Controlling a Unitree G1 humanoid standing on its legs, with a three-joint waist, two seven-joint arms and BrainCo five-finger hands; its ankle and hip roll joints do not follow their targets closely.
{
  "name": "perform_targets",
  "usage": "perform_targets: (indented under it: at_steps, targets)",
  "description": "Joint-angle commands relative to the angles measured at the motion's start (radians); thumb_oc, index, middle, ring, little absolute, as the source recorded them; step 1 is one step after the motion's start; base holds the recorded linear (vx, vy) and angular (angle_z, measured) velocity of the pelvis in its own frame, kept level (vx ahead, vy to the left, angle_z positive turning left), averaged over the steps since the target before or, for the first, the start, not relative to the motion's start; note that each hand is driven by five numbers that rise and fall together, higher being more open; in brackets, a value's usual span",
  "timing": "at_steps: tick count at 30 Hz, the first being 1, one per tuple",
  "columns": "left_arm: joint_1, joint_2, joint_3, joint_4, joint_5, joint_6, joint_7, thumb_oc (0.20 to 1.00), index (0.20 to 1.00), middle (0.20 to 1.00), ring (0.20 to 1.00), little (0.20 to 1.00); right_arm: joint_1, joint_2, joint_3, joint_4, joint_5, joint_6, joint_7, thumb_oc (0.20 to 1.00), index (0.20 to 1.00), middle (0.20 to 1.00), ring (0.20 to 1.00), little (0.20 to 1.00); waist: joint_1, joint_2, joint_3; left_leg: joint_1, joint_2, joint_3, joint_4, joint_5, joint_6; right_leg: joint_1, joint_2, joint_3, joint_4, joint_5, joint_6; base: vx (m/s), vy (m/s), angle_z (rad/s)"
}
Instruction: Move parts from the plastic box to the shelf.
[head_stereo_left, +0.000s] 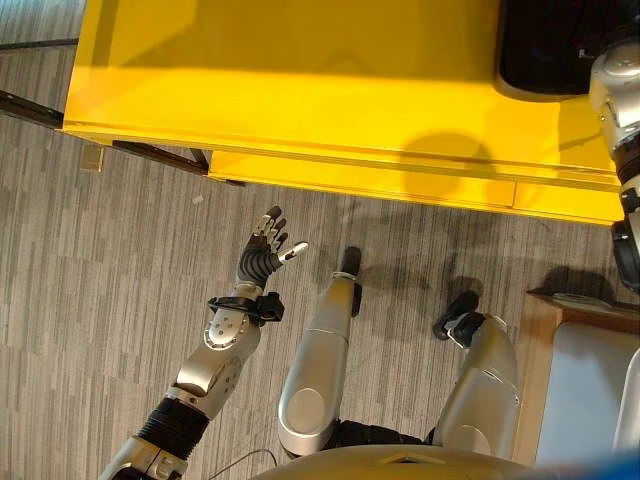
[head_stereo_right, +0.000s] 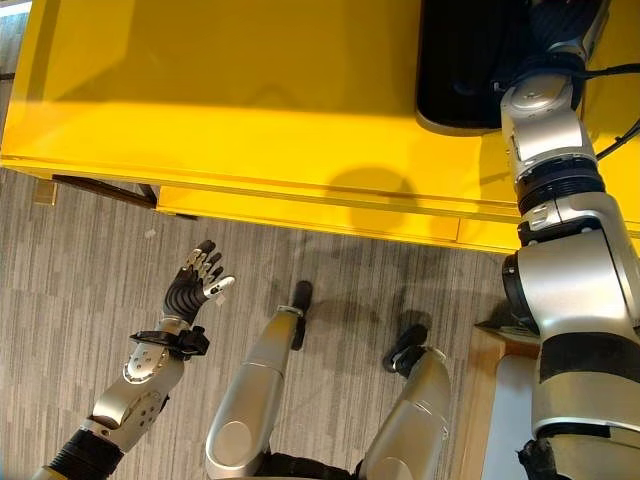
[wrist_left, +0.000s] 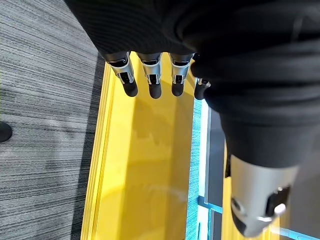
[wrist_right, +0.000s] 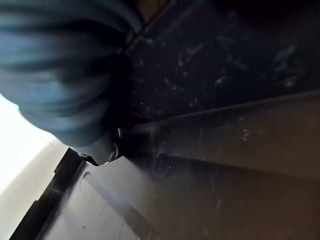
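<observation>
Right arm reaching into the black plastic box (head_stereo_right: 470, 70), which stands on the yellow table (head_stereo_right: 230, 90) at its far right. Your right hand (wrist_right: 60, 75) is down inside the box; the right wrist view shows the dark ribbed cover against the box's scuffed inner walls, and you cannot tell how the fingers are set or whether they hold anything. No part can be made out in the dim interior, so the parts' exact place is uncertain. Your left hand (head_stereo_left: 268, 248) hangs idle over the grey carpet (head_stereo_left: 120, 260) in front of the table, fingers straight and loosely spread, empty. The step in hand appears to be the pick from the box. Next you likely need to close on one part, lift it clear of the box wall, then carry it to the shelf.
</observation>
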Motion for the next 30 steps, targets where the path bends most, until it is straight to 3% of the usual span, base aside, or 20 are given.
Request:
perform_targets:
  at_steps: [1, 4, 5, 6, 19, 26, 30]
  targets:
    - [-0.011, 0.067, 0.006, -0.091, -0.004, -0.062, 0.004, 1.000, 1.000, 1.000, 1.000, 1.000, -0.160, -0.067, 0.056, -0.005, 0.022, -0.045, -0.020, 0.200, 0.200, 0.200, 0.200, 0.200, 0.024, 0.002, -0.018, -0.034, 0.003, 0.029, 0.004, -0.028, 0.014, 0.112, 0.036, 0.038, 0.021, -0.120, 0.016, 0.00, 0.000, 0.00]
    - [-0.011, 0.066, 0.007, -0.091, -0.005, -0.062, 0.005, 1.000, 1.000, 1.000, 1.000, 1.000, -0.161, -0.071, 0.065, -0.008, 0.021, -0.044, -0.013, 0.200, 0.200, 0.200, 0.200, 0.200, 0.024, -0.001, -0.018, -0.037, 0.003, 0.028, 0.008, -0.030, 0.014, 0.110, 0.036, 0.038, 0.025, -0.121, 0.016, 0.00, 0.000, 0.00]
    - [-0.012, 0.067, 0.007, -0.090, -0.004, -0.063, 0.004, 1.000, 1.000, 1.000, 1.000, 1.000, -0.161, -0.070, 0.065, -0.010, 0.033, -0.048, -0.010, 0.809, 0.809, 0.809, 0.809, 0.809, 0.022, -0.003, -0.018, -0.041, 0.003, 0.028, 0.012, -0.032, 0.016, 0.108, 0.036, 0.039, 0.028, -0.122, 0.015, 0.00, 0.000, 0.00]
    - [-0.012, 0.067, 0.007, -0.090, -0.004, -0.063, 0.004, 1.000, 1.000, 1.000, 1.000, 1.000, -0.162, -0.070, 0.065, -0.009, 0.033, -0.048, -0.010, 1.000, 1.000, 1.000, 1.000, 1.000, 0.022, -0.003, -0.018, -0.041, 0.003, 0.028, 0.012, -0.032, 0.016, 0.107, 0.036, 0.040, 0.029, -0.122, 0.015, 0.00, 0.000, 0.00]
    - [-0.007, 0.080, 0.015, -0.087, -0.006, -0.066, 0.011, 1.000, 1.000, 1.000, 1.000, 1.000, -0.194, -0.062, 0.086, -0.034, 0.035, -0.052, -0.025, 1.000, 1.000, 1.000, 1.000, 1.000, 0.014, -0.009, -0.018, -0.025, 0.010, 0.034, 0.007, -0.032, 0.011, 0.109, 0.042, 0.050, 0.031, -0.125, 0.012, 0.00, 0.000, 0.00]
    - [-0.006, 0.085, 0.018, -0.086, -0.007, -0.064, 0.013, 1.000, 1.000, 1.000, 1.000, 1.000, -0.192, -0.076, 0.085, -0.156, 0.005, -0.061, -0.053, 1.000, 1.000, 1.000, 1.000, 1.000, 0.002, -0.016, -0.018, -0.015, 0.016, 0.034, 0.006, -0.031, 0.009, 0.114, 0.047, 0.054, 0.033, -0.127, 0.010, 0.00, 0.000, 0.00]
    - [-0.002, 0.085, 0.026, -0.083, -0.006, -0.058, 0.015, 1.000, 1.000, 1.000, 1.000, 1.000, -0.140, -0.071, 0.038, -0.317, -0.033, -0.067, -0.090, 1.000, 1.000, 1.000, 1.000, 1.000, -0.011, -0.023, -0.018, 0.005, 0.023, 0.037, -0.005, -0.028, 0.006, 0.128, 0.053, 0.054, 0.022, -0.121, 0.009, -0.02, -0.001, -0.04]
